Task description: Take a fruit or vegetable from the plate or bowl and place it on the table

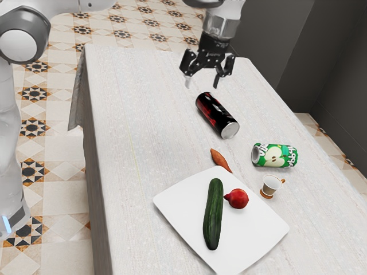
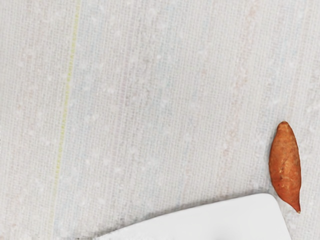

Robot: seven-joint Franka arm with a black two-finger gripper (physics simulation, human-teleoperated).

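Carrying everything here, the long desk [image 1: 143, 114] under its pale woven cloth has one landmark: the broad white square ceramic plate [image 1: 183, 203]. High above the desk, well apart from the plate and on the far side of the toppled black-and-red metal can, is the black two-finger end effector [image 1: 202, 83], its fingers spread wide with nothing between them.

The long dark-green cucumber [image 1: 213, 215] lies across the plate's middle. The black-and-red metal can [image 1: 217, 114] lies between the plate and the end effector. Toward the exterior view's right, apart from the plate, the green apple-printed can [image 1: 275, 156] is on its side. The slim orange-brown sweet potato [image 1: 219, 160] lies on the desk, one tip just beside the plate's corner. The round red fruit or vegetable [image 1: 238, 199] sits on the plate beside the cucumber, and the small white cup [image 1: 270, 186] is just off the plate's edge.

I judge this to be the approach, before any grasp; whether the sweet potato came off the plate, I cannot tell. Next, I should travel over the plate, choose the cucumber or its red neighbour, and descend with fingers astride it; the rounder one could roll if nudged.
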